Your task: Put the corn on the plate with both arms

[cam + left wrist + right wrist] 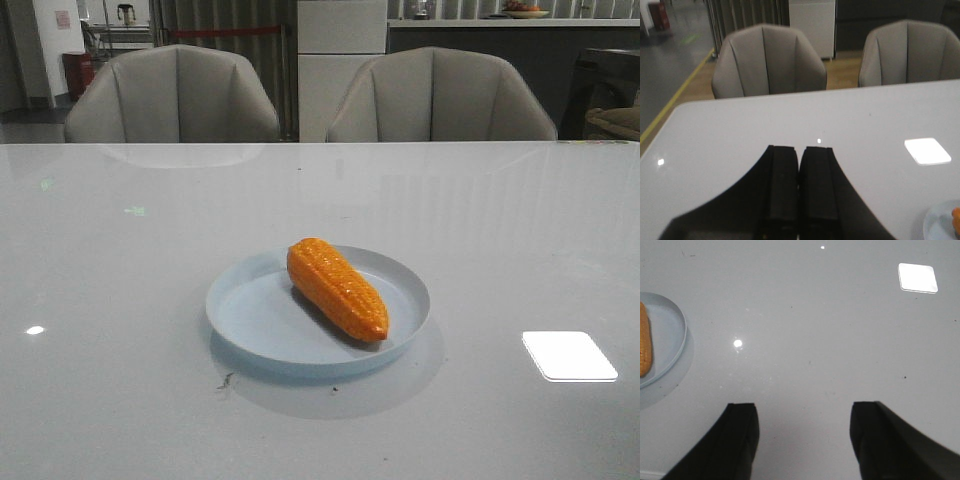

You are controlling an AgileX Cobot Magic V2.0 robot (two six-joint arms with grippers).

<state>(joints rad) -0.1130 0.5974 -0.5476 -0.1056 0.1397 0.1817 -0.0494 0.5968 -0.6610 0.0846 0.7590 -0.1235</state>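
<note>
Corn (338, 289) lies diagonally inside the plate (240, 310) on the desk (120, 260); left pincer (800, 165) pressed together, right pincer (804, 422) spread wide, both empty.

We see a broad, glossy pale grey table (120, 300) filling the scene from the near edge to the far edge. Its smooth surface mirrors the room: a bright rectangular patch of reflected light sits at the near right, a small round glint at the near left. Directly on the table, near its middle and a little toward us, rests a round, shallow pale blue plate (250, 325) with a low raised rim, casting a soft shadow on its near side. A few tiny dark specks mark the table just in front of the plate's left side.
</note>
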